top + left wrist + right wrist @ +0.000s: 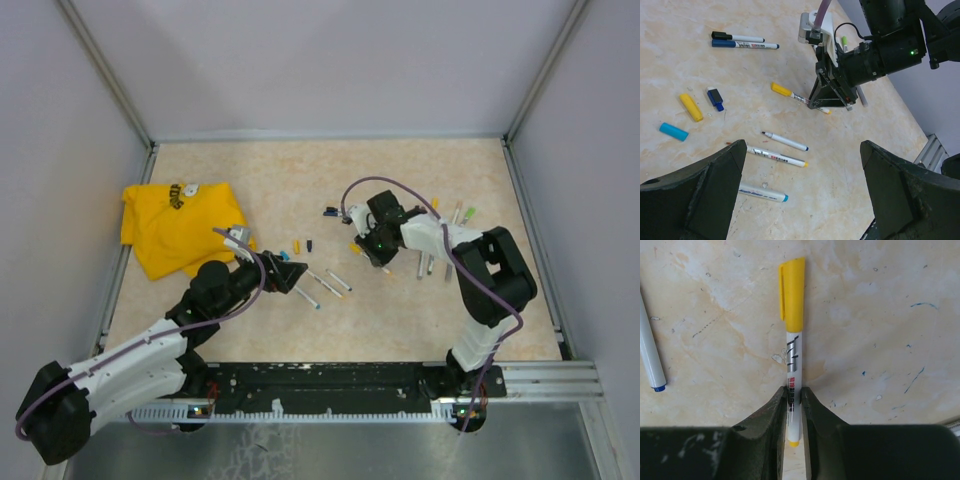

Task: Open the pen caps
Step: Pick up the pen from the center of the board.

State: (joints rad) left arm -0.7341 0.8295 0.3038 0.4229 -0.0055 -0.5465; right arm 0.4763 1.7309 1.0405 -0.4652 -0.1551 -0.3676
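Top view: the left gripper (290,275) hung over the table (300,180) with jaws spread wide, nothing in them. The right gripper (368,250) was down at the table, mid-right; its grip was unreadable from here. Loose caps (300,244) lay between the two grippers, with uncapped pens (328,284) just in front of them. A yellow cloth (180,235) sat far left.

Left wrist: the left fingers (705,190) stood far apart, empty. A loose yellow cap (691,107), a light blue cap (673,131) and a dark blue cap (716,98) lay on the table at left, near each other but not touching. Three uncapped pens lay between the fingers. A black-capped pen (737,37) and a blue-capped pen (745,45) lay side by side at top. The right gripper's tips were at the barrel of the yellow-capped pen (790,93).

Right wrist: the right fingers (767,425) were clenched on that pen's barrel near its tail end. The pen lay flat on the table, its fitted yellow cap (792,287) on and pointing away. Another pen (650,355) lay at the left edge.
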